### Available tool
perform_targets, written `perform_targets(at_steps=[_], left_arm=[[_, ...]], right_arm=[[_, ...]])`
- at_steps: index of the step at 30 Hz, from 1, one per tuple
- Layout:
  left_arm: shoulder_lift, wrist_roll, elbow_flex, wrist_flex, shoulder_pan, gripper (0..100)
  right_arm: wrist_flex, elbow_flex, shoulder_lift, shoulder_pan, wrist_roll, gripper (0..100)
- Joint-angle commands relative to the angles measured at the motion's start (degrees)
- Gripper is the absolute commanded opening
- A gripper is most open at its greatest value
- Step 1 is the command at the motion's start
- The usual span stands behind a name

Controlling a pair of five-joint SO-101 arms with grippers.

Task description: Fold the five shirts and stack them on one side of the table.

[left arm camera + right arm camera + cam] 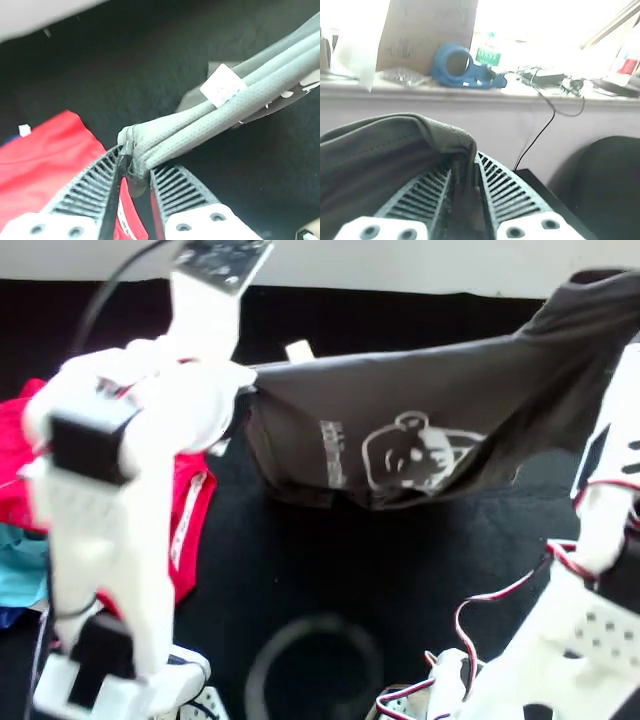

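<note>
Your left gripper (136,167) is pinched tight on a bunched edge of the dark grey shirt with the white bear print (420,430). Your right gripper (465,172) is clamped narrow on another gathered edge of it. In the high view the shirt hangs stretched between the two arms over the black table cover (330,570), spanning from about ten o'clock to two o'clock, print facing the camera. A small white label (223,86) sticks out from the gathered edge near the left gripper. A crumpled red shirt (190,520) lies on the table at nine o'clock, with turquoise cloth (15,575) just beside it toward eight o'clock.
</note>
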Motion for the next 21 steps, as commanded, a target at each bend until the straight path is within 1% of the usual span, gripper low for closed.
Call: perform_targets(at_steps=[1, 5, 9, 11, 18, 21], left_arm=[[-7.5, -0.5, -1.9, 0.3, -0.6, 1], [-11.0, -0.5, -1.7, 0.2, -0.8, 1], [-11.3, -0.5, -1.7, 0.2, -0.8, 1], [-11.3, -0.6, -1.7, 0.1, -0.8, 1], [-11.8, -0.6, -1.8, 0.4, -0.8, 1], [-12.7, -0.5, -1.6, 0.6, -0.8, 1]], right_arm=[[0.1, -8.4, -1.5, 2.2, -0.2, 0.6], [0.1, -12.9, -1.5, 2.2, -0.1, 0.6], [-0.1, -16.6, -1.2, 2.0, 4.1, 0.6], [-0.1, -18.4, -1.1, 2.0, 5.0, 0.6], [0.3, -18.6, -1.5, 2.2, 5.0, 0.6], [2.4, -19.2, -1.7, 2.3, 5.0, 0.6]])
